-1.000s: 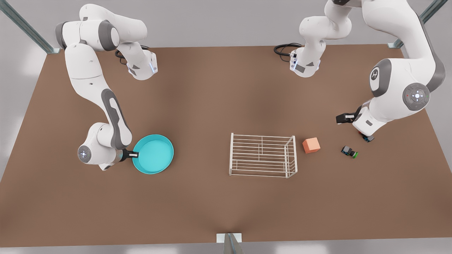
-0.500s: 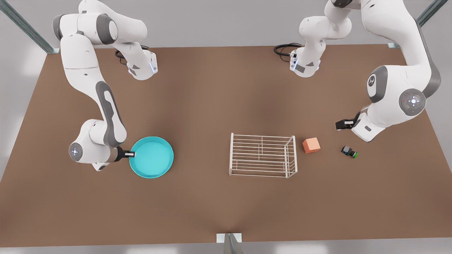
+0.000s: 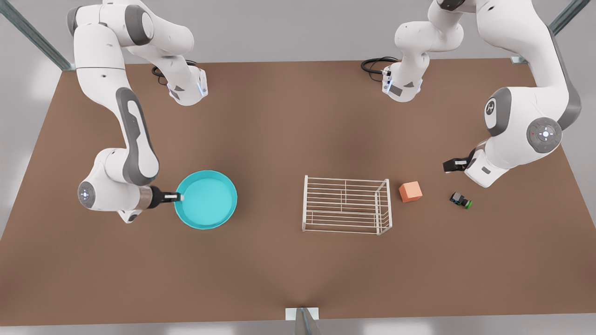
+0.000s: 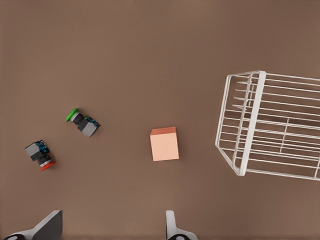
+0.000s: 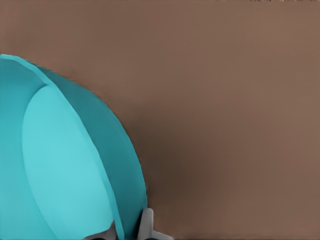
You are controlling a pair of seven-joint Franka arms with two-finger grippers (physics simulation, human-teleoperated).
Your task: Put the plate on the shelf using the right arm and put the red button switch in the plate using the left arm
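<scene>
Front view: the right gripper [image 3: 179,197] is clamped on the near rim of the plate [image 3: 207,199], over on the view's left, and the plate has come up and slid a little toward the shelf [image 3: 345,205] compared with half a second ago, when it sat closer to the arm. A second back it looked about as flat as now, only lower. In the right wrist view a fingertip [image 5: 146,226] sits against the outside of the plate [image 5: 60,165] wall, so the grasp looks sound and, by my read, the carry is under way, with a long stretch of bare table [image 3: 279,139] between plate and shelf. On the view's right, the left arm has lifted clear of the small parts and hangs there. Its gripper [image 4: 112,227] shows spread fingers in the left wrist view, nothing between them. Below it the red switch [image 4: 40,154] lies on its side on the table, just beside the green switch [image 4: 83,122], with the cube [image 4: 164,143] between them and the shelf [image 4: 270,125]. That arm looks to be waiting on the plate's arrival; the red one remains unpicked.
</scene>
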